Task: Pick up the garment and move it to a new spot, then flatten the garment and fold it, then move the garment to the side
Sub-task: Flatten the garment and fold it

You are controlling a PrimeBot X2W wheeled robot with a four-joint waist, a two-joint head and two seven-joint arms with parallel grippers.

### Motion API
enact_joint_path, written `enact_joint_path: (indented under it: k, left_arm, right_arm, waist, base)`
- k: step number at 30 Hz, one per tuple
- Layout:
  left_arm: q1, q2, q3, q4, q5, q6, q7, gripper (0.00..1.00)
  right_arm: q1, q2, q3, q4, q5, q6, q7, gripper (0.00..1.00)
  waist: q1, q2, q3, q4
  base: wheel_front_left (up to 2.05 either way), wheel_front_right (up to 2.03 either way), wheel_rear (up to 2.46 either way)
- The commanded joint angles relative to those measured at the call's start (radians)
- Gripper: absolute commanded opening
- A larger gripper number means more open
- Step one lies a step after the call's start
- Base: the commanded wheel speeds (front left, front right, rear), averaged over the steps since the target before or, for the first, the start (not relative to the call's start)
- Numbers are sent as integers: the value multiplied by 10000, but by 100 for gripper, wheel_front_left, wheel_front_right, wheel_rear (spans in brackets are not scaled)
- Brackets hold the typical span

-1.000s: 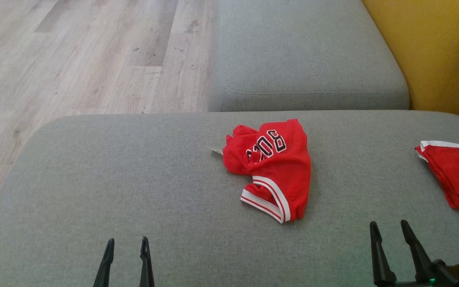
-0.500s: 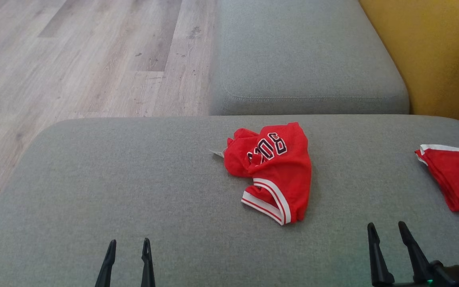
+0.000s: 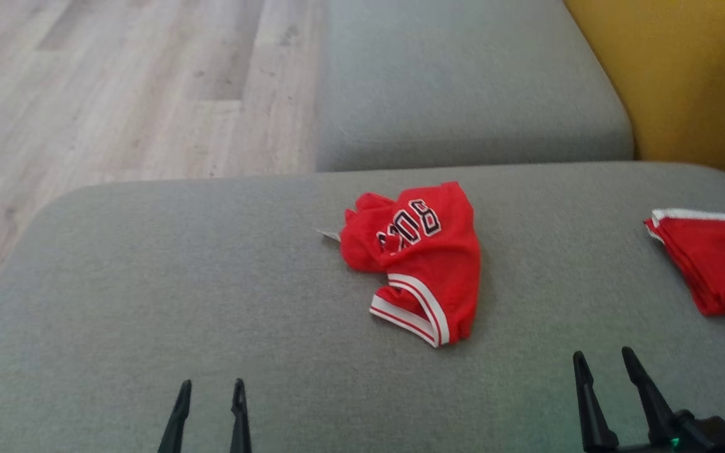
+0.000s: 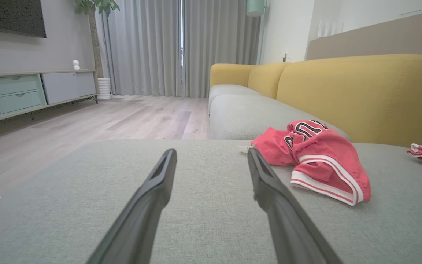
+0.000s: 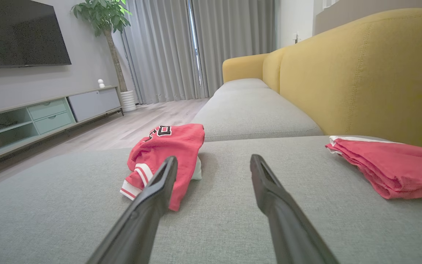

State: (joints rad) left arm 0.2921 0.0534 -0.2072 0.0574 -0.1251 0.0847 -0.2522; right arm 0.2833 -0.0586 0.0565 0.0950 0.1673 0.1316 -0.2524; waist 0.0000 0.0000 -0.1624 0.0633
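Note:
A crumpled red garment (image 3: 416, 261) with white trim and dark lettering lies bunched near the middle of the grey sofa cushion (image 3: 180, 283). It also lies right of the fingers in the left wrist view (image 4: 317, 157) and left of centre in the right wrist view (image 5: 167, 154). My left gripper (image 3: 211, 385) stands open at the lower left, well short of the garment. At the lower right my right gripper (image 3: 601, 357) is open too, nearer the cloth but apart from it. Nothing sits between either pair of fingers.
A folded red garment (image 3: 708, 258) with a white edge lies at the cushion's right side, seen again (image 5: 390, 165) from the right wrist. Another grey seat cushion (image 3: 463, 82) lies beyond, a yellow backrest (image 3: 696, 75) to the right, wooden floor (image 3: 117, 94) to the left.
The whole head picture has shifted slightly, so the camera moved. The garment lies as before and both grippers stay open low in the view.

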Motion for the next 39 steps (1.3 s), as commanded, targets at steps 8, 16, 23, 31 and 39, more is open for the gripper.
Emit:
enact_joint_path:
  k: [8,16,23,31,39]
  left_arm:
    - [-1905,-31,-746,245,157,-298,-95,100]
    - [-4240,-32,-2609,2338,315,-1245,-95,100]
    - [-6404,-32,-4102,4271,403,-1810,-95,100]
    - [-7590,-32,-5253,6106,18,-2054,-95,100]
    - [-8438,-32,-5493,7084,-377,-1810,-95,100]
  right_arm:
    - [-889,-557,507,-679,51,-9,-93,100]
    - [-1609,-845,979,-982,102,-9,-93,100]
    - [-2507,-746,1120,-1119,105,-9,-93,100]
    - [-2943,-742,1186,-1065,125,-9,-93,100]
    - [-3189,-834,1256,-1068,138,-9,-93,100]
  waist:
    - [0,0,1222,-1107]
    - [0,0,2737,-1906]
    - [0,0,3851,-2326]
    - [0,0,4329,-2667]
    - [0,0,4621,-2909]
  base:
    - [0,0,0]
    - [0,0,0]
    - [0,0,0]
    - [0,0,0]
    - [0,0,0]
